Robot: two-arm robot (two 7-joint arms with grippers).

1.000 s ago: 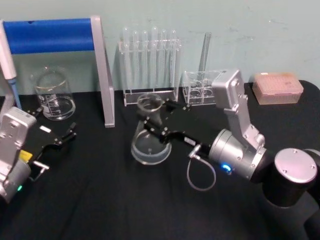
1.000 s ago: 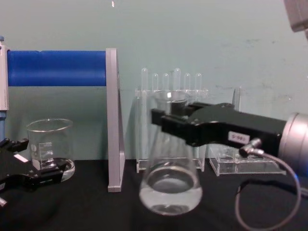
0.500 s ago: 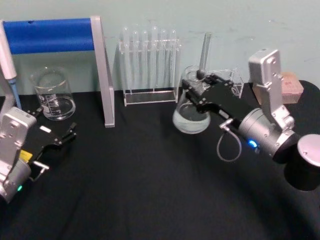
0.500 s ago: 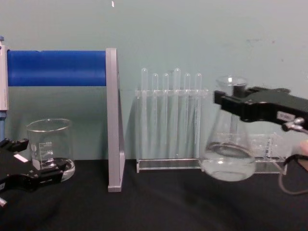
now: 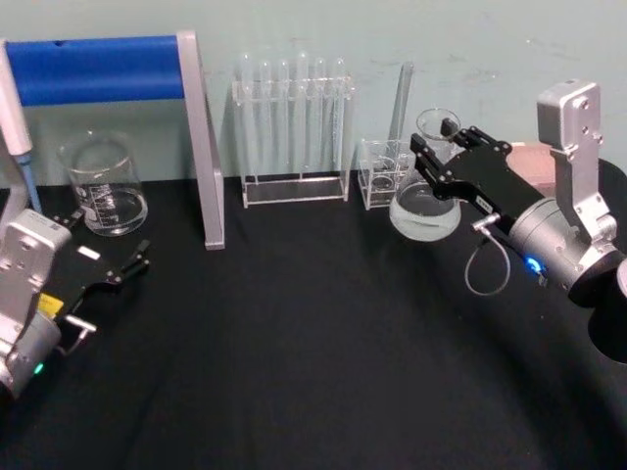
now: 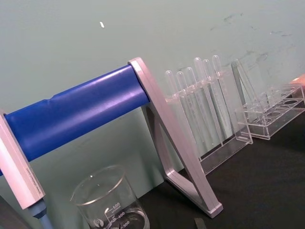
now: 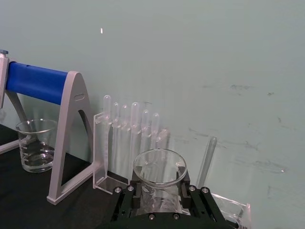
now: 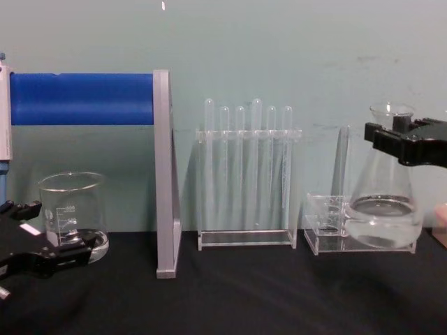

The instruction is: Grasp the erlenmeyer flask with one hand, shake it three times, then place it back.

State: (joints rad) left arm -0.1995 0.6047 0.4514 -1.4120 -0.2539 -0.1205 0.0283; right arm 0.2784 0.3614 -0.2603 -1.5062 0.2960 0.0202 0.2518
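The erlenmeyer flask [image 5: 423, 210] is clear glass with a little clear liquid in its wide base. It hangs upright above the black table at the far right, just in front of a small clear rack [image 5: 377, 176]. My right gripper [image 5: 438, 155], the hand, is shut on the flask's neck just under the flared rim. From the chest, the flask [image 8: 383, 209] shows at the right edge with the black right gripper [image 8: 398, 139] clamped on its neck. The right wrist view looks down onto the flask's rim [image 7: 159, 165] between the fingers [image 7: 127, 202]. My left gripper [image 5: 106, 269] rests open at the table's left.
A glass beaker [image 5: 101, 186] stands at the back left beside a blue roll on a grey stand [image 5: 201, 147]. A rack of test tubes [image 5: 294, 127] lines the back wall. A pipette [image 5: 15, 117] hangs at the far left. The black table [image 5: 294, 343] spreads in front.
The right gripper has carried the flask from the table's middle to the far right and a little farther back, keeping it upright. The left arm has not moved.
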